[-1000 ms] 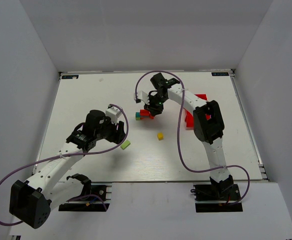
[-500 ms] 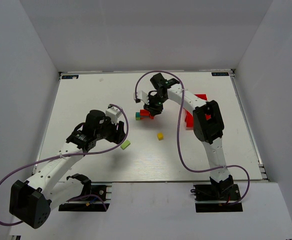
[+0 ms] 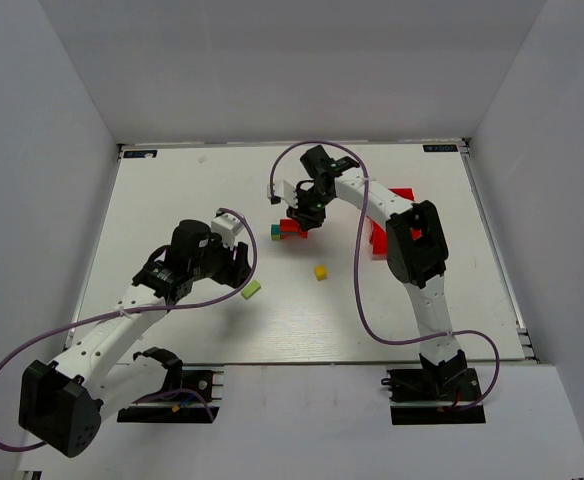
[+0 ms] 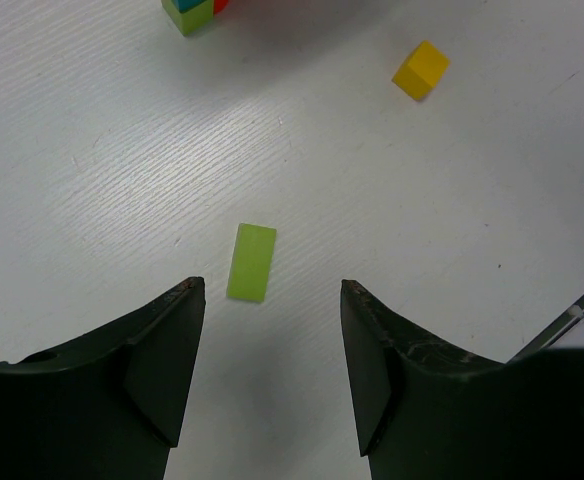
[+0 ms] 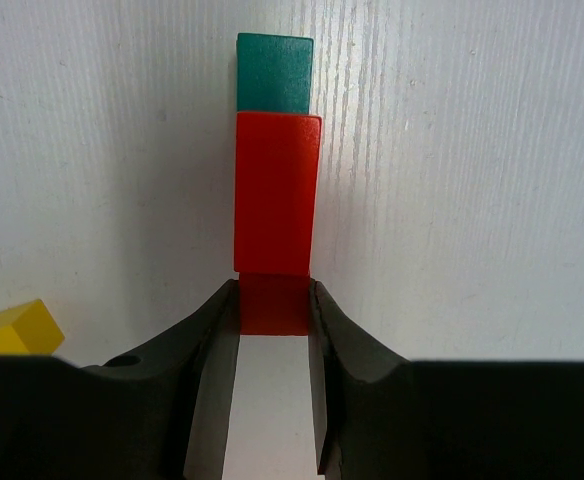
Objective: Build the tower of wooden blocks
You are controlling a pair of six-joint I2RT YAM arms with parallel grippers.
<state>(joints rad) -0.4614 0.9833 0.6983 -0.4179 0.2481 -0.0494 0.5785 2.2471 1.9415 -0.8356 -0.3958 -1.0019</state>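
The wood block tower (image 3: 285, 230) is a low cluster of red, teal and lime blocks at mid-table. My right gripper (image 3: 305, 217) is over its right end. In the right wrist view a red block (image 5: 277, 195) lies end to end with a teal block (image 5: 274, 75), and my right gripper (image 5: 273, 300) is shut on the red block's near end. A lime green bar (image 4: 251, 262) lies flat on the table just ahead of my left gripper (image 4: 272, 290), which is open and empty above the table. A yellow cube (image 3: 320, 271) sits loose between the arms.
A red plastic bin (image 3: 403, 194) stands right of the tower, partly hidden by the right arm. The tower's lime and teal corner (image 4: 190, 12) shows at the top edge of the left wrist view. White walls enclose the table (image 3: 172, 200).
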